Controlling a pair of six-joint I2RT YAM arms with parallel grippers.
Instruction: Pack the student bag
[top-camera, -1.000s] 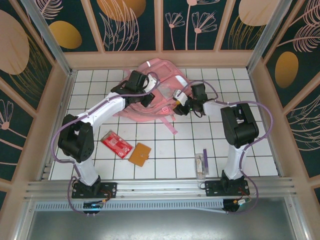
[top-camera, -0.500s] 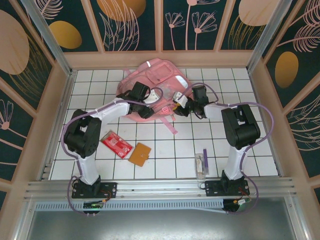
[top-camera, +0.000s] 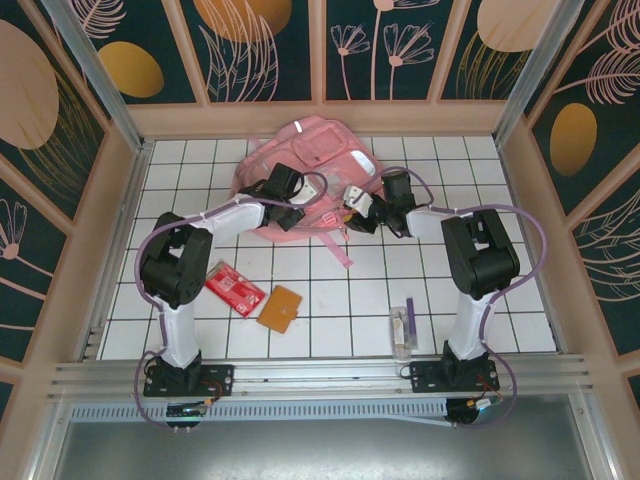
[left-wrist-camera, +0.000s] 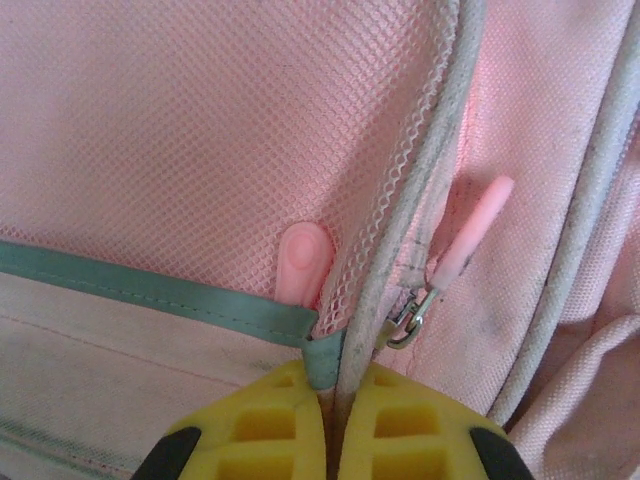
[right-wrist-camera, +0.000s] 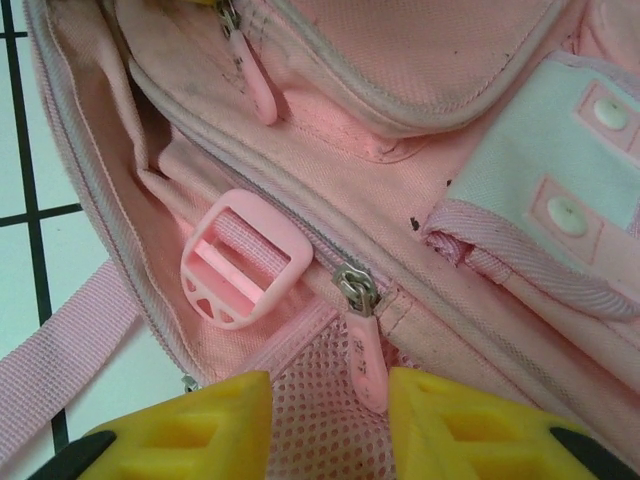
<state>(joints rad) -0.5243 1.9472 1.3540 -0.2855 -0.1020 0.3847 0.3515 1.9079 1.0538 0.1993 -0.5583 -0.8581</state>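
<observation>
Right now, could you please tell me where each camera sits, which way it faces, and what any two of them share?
Top external: above and behind the arms, looking down on the tiled table; both arms, bases at the bottom, reach the student bag.
Left wrist: on the left arm, close against the bag's mesh pocket; left gripper pinched shut on its edge.
Right wrist: on the right arm, facing a zipper pull; right gripper open.
Shared: all three show the pink bag.
</observation>
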